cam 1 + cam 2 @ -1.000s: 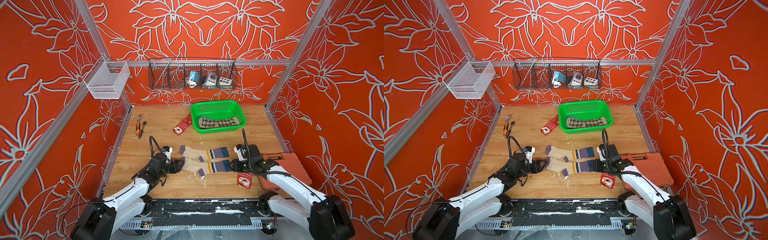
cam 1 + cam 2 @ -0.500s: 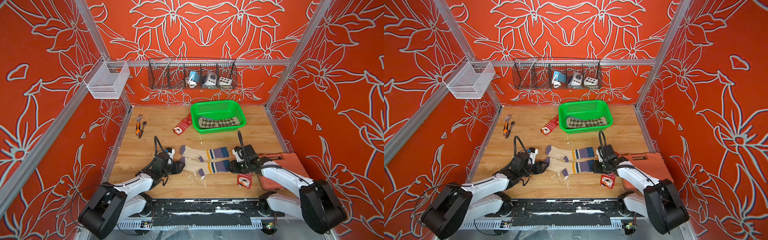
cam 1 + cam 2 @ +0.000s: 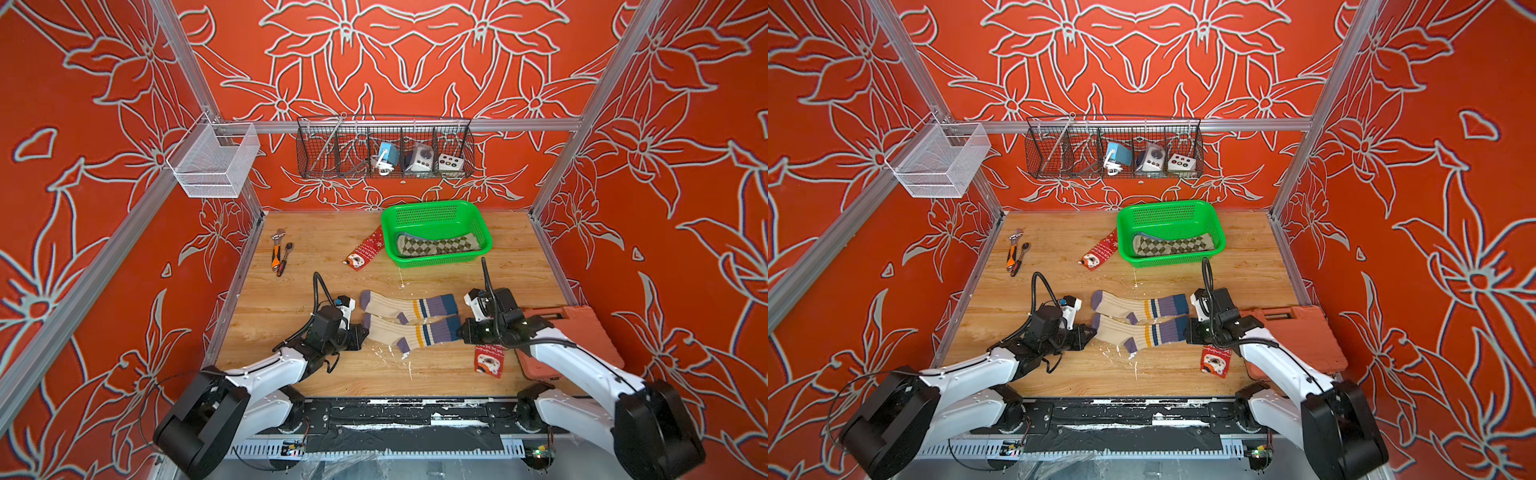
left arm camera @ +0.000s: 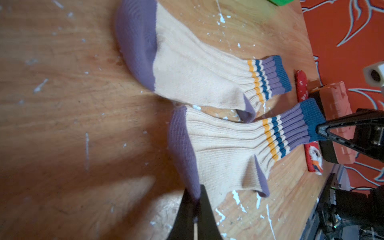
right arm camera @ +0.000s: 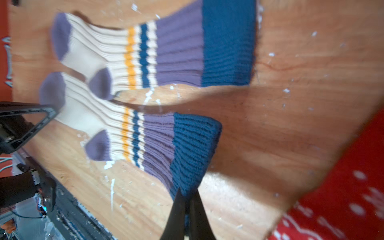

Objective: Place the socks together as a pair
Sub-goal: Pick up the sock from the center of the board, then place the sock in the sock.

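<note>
Top views both show two cream socks with purple toes lying side by side on the table [image 3: 415, 378]. The far sock [image 3: 409, 305] is flat and free, and the near sock [image 3: 411, 332] is stretched between my arms. I have the left gripper [image 3: 360, 332] at its toe and the right gripper [image 3: 460, 331] at its cuff. I judge that this two-ended hold is so it comes up taut and can be laid square on its mate rather than crumpling. An argyle sock [image 3: 1173, 245] sits in the basket [image 3: 1121, 232]. A red sock [image 3: 1098, 253] lies just beside the basket, and a second red sock [image 3: 1214, 361] lies partly under my right arm; those can wait. Left wrist view: the jaws are closed, pinching the purple toe edge of the near sock [image 4: 228, 149], with the fabric drawn toward them. The far sock's heel lies against the near sock's upper edge. Right wrist view: the jaws are clamped on a corner of the blue cuff, pulled to a peak there. Both grips take only an edge, so I think a slip is the risk on lifting.
</note>
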`<state>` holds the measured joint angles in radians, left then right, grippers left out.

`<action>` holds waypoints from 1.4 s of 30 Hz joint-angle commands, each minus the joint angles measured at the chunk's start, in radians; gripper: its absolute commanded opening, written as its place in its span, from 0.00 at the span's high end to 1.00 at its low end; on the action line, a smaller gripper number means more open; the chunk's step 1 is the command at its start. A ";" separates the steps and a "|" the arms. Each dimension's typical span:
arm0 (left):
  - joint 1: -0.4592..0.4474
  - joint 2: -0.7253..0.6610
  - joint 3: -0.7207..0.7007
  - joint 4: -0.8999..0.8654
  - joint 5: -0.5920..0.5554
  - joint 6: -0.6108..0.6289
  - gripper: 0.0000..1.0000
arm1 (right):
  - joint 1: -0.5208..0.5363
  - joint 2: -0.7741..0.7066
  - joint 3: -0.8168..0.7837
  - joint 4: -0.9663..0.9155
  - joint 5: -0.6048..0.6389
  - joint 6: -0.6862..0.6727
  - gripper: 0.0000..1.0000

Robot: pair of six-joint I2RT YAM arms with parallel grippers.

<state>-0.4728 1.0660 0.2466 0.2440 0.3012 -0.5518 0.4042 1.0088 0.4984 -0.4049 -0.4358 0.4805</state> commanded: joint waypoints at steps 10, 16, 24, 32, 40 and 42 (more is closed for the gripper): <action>-0.008 -0.178 0.240 -0.127 -0.019 -0.020 1.00 | -0.003 -0.024 0.280 -0.190 -0.006 -0.050 1.00; 0.015 -0.006 0.325 -0.075 -0.087 0.024 1.00 | -0.033 0.139 0.387 -0.129 -0.028 -0.084 1.00; 0.032 0.121 0.354 -0.034 -0.084 0.036 1.00 | -0.069 0.299 0.433 -0.064 -0.038 -0.106 1.00; 0.065 0.193 0.343 -0.013 -0.076 0.055 1.00 | -0.091 0.395 0.451 -0.048 -0.032 -0.123 1.00; 0.070 0.272 0.328 0.021 -0.066 0.052 1.00 | -0.096 0.448 0.450 -0.039 -0.003 -0.135 1.00; 0.072 0.280 0.320 0.021 -0.078 0.052 1.00 | -0.097 0.462 0.447 -0.034 0.005 -0.137 1.00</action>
<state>-0.4103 1.3376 0.5743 0.2317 0.2295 -0.5129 0.3119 1.4498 0.9222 -0.4583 -0.4591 0.3687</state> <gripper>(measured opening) 0.047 0.061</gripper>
